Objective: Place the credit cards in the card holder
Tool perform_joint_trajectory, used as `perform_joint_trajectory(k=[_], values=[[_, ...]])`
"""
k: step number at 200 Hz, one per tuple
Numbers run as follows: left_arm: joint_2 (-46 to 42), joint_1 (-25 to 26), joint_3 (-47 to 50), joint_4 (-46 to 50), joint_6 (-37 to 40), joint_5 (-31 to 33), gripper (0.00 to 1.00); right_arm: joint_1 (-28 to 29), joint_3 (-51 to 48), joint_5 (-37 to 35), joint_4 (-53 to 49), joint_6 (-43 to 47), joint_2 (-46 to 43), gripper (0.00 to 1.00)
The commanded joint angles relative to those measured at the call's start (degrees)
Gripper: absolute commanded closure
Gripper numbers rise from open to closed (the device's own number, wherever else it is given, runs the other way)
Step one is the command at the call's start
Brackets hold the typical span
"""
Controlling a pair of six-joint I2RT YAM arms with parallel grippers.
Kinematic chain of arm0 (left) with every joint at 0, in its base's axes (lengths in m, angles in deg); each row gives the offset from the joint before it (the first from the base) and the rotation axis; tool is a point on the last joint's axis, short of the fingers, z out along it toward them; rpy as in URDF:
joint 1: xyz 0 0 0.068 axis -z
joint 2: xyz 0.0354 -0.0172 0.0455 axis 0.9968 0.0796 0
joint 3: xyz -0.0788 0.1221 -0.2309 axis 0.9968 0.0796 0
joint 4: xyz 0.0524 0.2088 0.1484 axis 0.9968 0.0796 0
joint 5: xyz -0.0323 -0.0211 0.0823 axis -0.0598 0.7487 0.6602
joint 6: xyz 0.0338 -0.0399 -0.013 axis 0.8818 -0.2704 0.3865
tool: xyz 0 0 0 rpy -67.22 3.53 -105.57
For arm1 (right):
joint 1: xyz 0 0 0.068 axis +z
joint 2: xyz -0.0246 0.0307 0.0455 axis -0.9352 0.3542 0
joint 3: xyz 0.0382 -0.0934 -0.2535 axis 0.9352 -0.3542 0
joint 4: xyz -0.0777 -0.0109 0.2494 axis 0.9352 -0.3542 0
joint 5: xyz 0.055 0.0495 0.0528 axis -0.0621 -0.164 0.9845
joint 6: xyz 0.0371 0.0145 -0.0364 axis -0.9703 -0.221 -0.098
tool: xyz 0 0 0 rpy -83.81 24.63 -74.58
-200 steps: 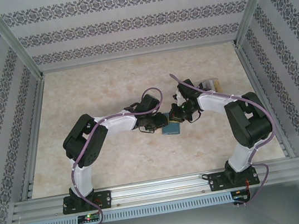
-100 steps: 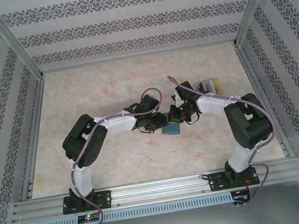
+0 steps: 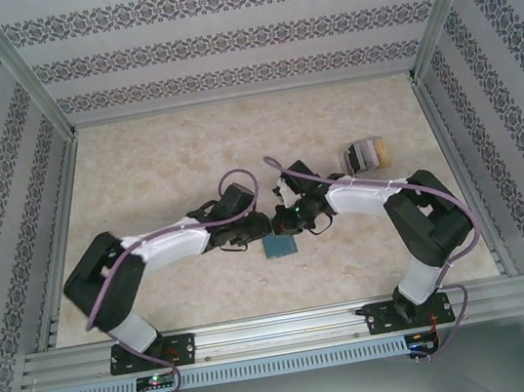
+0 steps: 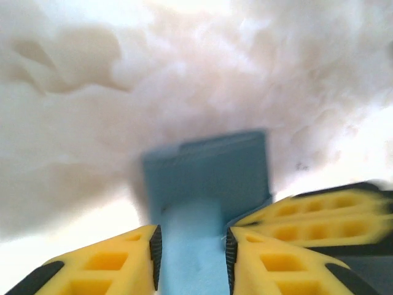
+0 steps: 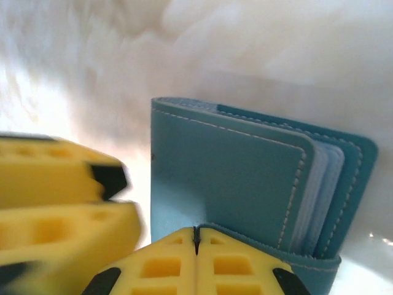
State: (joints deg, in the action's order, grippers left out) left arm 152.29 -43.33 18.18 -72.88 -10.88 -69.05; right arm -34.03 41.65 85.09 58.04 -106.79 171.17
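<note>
Barely begun, it seems: right gripper (image 5: 196, 243) pressed together at the card holder's (image 5: 233, 178) edge, left gripper (image 4: 193, 246) astride its flap, grip unclear — the credit cards (image 3: 364, 154) lie well apart.

The card holder (image 5: 233, 184) is smooth, matt teal leather or imitation, with pale stitching. The fingers (image 4: 104, 261) are matt yellow plastic. The table (image 3: 158, 162) has a smooth, pale marble-patterned top.

The top view looks down from above and behind both arm bases (image 3: 273, 332) over the whole tabletop (image 3: 168, 161). Each wrist camera looks out along its own jaws, very close and partly blurred. All three views share the teal card holder (image 3: 279, 245).
</note>
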Motion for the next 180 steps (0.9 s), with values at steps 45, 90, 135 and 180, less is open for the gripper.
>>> perform_joint_trajectory(k=[45,90,135,180], values=[[-14.4,-2.0,3.7,10.8,3.2,16.5,0.43,0.1,1.8,-8.8,-6.1,5.5,-12.9,0.50],[-20.7,-2.7,4.0,12.5,10.4,30.7,0.19,-0.9,-2.6,-52.2,-0.9,16.9,-28.3,0.22],[-29.8,-10.8,11.7,8.5,22.6,51.8,0.01,-10.7,-17.5,-60.6,28.5,35.4,-27.9,0.07],[-35.2,-20.9,25.0,-14.9,42.4,51.6,0.01,-20.6,-21.1,-43.7,42.0,39.0,-18.7,0.07]])
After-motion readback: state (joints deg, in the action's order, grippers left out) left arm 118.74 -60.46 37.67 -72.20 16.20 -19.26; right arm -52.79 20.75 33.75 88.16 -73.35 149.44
